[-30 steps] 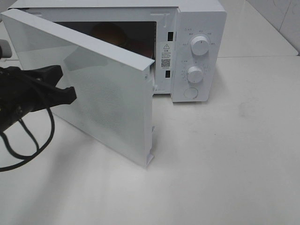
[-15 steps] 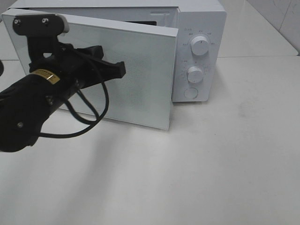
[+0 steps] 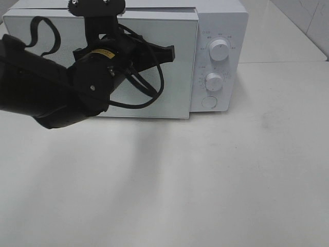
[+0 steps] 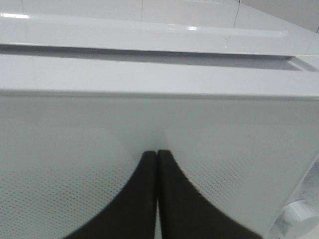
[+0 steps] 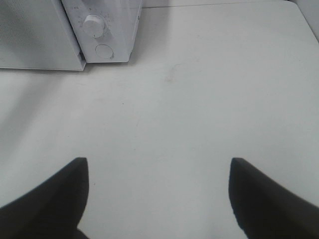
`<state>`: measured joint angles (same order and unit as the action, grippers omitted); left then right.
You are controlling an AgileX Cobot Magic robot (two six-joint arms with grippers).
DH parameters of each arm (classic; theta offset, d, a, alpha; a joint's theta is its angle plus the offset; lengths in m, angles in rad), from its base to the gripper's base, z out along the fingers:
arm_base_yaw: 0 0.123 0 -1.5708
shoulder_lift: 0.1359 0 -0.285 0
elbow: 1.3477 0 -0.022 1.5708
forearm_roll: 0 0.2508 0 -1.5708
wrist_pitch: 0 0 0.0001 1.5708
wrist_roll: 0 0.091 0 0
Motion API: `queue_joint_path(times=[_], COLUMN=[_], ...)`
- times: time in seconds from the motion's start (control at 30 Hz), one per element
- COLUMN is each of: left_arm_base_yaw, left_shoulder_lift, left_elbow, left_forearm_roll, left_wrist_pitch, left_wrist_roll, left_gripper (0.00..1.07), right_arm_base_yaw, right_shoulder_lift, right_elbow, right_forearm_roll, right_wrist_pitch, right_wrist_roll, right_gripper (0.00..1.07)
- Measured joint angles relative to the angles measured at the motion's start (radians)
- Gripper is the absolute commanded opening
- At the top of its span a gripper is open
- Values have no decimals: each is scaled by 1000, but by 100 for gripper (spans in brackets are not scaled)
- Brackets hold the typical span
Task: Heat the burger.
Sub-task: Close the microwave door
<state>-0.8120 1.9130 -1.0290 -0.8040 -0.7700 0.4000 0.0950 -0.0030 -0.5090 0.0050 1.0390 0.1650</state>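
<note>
at the upper left of the exterior high view, the left gripper point(image 3: 167, 51) sets its clenched, empty jaws against the microwave door point(image 3: 177, 95). the door is nearly shut but still slightly ajar, so it is not latched. just right of those tips lies the control panel: upper knob point(image 3: 219, 50), lower knob point(image 3: 214, 81), round button point(image 3: 209, 102). the left arm is much the nearer to them. the right gripper point(image 5: 158, 164), jaws spread wide and empty, hangs over the table point(image 5: 209, 99) well apart from the panel, outside the exterior view. the burger shows in no view and is presumably behind the door. the knob markings are too small to read.
</note>
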Motion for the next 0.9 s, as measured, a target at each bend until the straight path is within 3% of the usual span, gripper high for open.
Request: queue_joint_path(times=[0.2, 0.63, 0.9], left_arm_base_yaw=[-20, 7, 4], left_shoulder_lift=[59, 130, 120], left_elbow=[-96, -214, -225], left_forearm_roll=[-43, -40, -110], left_wrist_pitch=[74, 198, 263], left_wrist_roll=[81, 99, 257], left_gripper=[0, 0, 4], right_arm_base_yaw=[0, 0, 0], right_shoulder_lift=[0, 0, 0], right_elbow=[0, 0, 0], right_forearm_roll=[0, 0, 0], right_wrist_pitch=[0, 0, 0], right_wrist_roll=[0, 0, 0], right_gripper=[75, 75, 75])
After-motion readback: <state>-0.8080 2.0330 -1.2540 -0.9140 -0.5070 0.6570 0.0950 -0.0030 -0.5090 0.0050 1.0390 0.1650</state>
